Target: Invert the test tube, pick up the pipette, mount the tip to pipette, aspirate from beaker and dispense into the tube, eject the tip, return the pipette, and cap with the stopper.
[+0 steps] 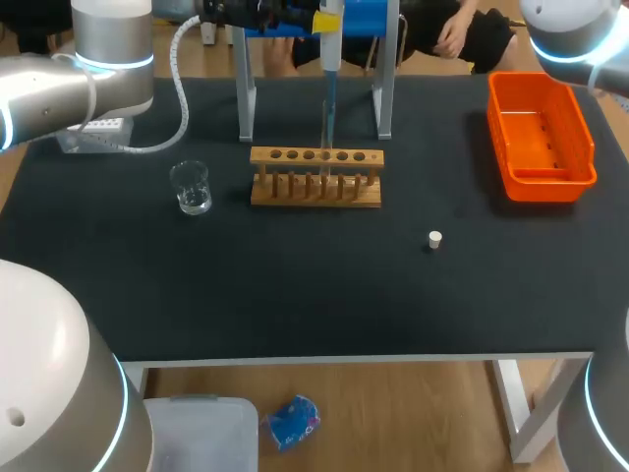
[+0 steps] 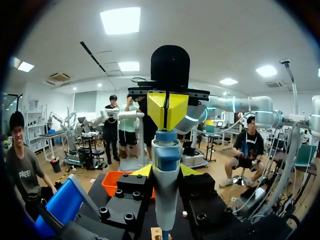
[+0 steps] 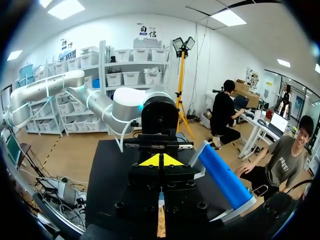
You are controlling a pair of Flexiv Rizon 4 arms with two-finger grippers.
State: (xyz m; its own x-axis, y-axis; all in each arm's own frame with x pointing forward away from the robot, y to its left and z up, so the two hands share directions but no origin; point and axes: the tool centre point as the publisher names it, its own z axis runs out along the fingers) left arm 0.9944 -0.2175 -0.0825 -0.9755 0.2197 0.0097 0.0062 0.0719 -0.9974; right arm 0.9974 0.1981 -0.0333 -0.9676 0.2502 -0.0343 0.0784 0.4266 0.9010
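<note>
pipette [image 1: 330,93], held upright in the grasp of the left gripper [image 2: 165,171] above the wooden rack [image 1: 314,192] at far centre. right gripper [image 2: 167,107], fingers closed on nothing, is set at its top. dispensing is judged in hand; tip ejection, pipette return and capping are left. stopper [image 1: 435,239] lies alone at near right, beaker [image 1: 191,187] at left.

A black table top [image 1: 295,295] is seen across the frame, with an orange tray [image 1: 550,180] at the upper right, a tan wooden rack [image 1: 314,192] at upper centre and a clear beaker [image 1: 191,187] left of it. A white stopper [image 1: 435,239] is shown right of centre. At top centre a white and blue pipette [image 1: 331,49] is set against a blue bar [image 1: 362,20].
</note>
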